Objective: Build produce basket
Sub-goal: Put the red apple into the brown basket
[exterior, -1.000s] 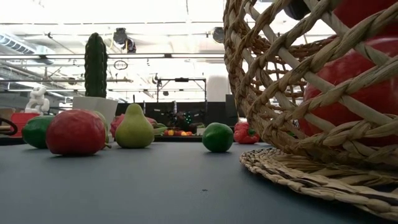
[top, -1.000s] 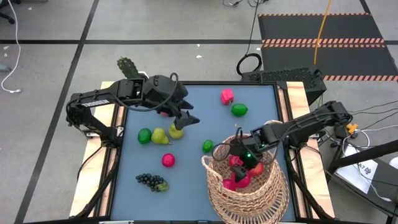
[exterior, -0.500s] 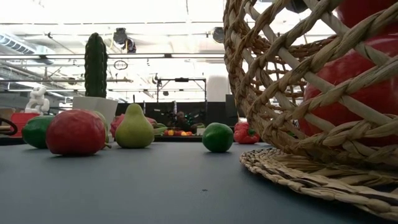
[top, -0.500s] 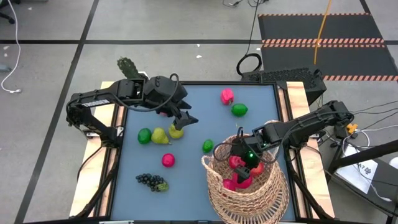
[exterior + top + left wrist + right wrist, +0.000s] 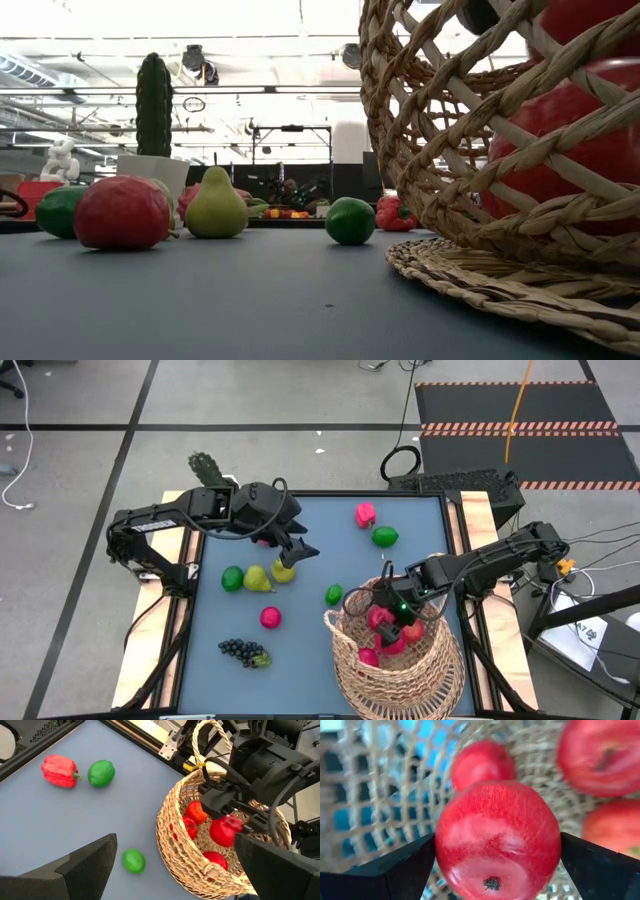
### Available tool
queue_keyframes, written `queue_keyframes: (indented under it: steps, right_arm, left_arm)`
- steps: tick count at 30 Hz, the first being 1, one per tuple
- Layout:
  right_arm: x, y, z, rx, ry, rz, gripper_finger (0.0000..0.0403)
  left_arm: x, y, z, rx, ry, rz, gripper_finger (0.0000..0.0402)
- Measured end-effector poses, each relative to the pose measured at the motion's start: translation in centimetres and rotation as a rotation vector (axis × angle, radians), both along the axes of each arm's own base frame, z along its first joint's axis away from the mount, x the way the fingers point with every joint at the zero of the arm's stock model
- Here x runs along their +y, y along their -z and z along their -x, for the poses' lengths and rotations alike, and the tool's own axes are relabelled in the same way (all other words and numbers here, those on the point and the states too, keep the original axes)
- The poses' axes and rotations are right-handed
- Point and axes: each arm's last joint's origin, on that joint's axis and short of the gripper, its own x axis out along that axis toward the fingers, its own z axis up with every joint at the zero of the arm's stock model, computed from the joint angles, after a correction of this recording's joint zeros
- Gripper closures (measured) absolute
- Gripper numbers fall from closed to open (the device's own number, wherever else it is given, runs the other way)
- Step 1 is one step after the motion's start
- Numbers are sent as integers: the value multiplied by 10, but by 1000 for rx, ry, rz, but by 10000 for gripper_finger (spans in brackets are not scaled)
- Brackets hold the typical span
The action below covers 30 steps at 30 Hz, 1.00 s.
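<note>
The tan wicker basket (image 5: 395,665) stands at the table's near right and holds several red fruits (image 5: 192,815). My right gripper (image 5: 388,615) hangs over the basket's opening, open around a red apple (image 5: 497,837). My left gripper (image 5: 300,553) is open and empty above the table's middle left, beside a yellow pear (image 5: 283,570). On the table lie a second pear (image 5: 258,578), three green limes (image 5: 333,595), a pink apple (image 5: 270,617), a pink dragon fruit (image 5: 365,514) and a grape bunch (image 5: 243,651). My right gripper has the red apple between its two open fingers (image 5: 395,875). The fingers come from above, slanting in from the table's right. The apple (image 5: 225,830) is inside the basket's rim, above the fruits lying at the bottom.
A green cactus in a white pot (image 5: 207,468) stands at the table's far left corner. The basket's arched handle (image 5: 210,735) rises beside my right arm. In the low view the basket wall (image 5: 480,130) fills the right side.
My right gripper has shifted slightly over the basket, still open around the red apple.
</note>
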Motion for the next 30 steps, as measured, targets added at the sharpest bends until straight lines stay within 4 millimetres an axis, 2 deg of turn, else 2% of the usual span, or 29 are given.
queue_keyframes:
  steps: [9, 17, 23, 30]
  right_arm:
    - [4, -4, -5, -63, -60, -90, 3]
    - [3, -5, -7, -115, -42, -22, 3]
    - [3, -4, -7, -83, -3, -35, 3]
    - [2, -1, -2, -58, -55, -3, 3]
  left_arm:
    - [0, 0, 0, 0, -12, -11, 2]
    - [1, 0, 0, 0, -21, -17, 2]
    - [1, 0, 0, 0, -18, -20, 2]
    - [1, 0, 0, 0, -18, -21, 3]
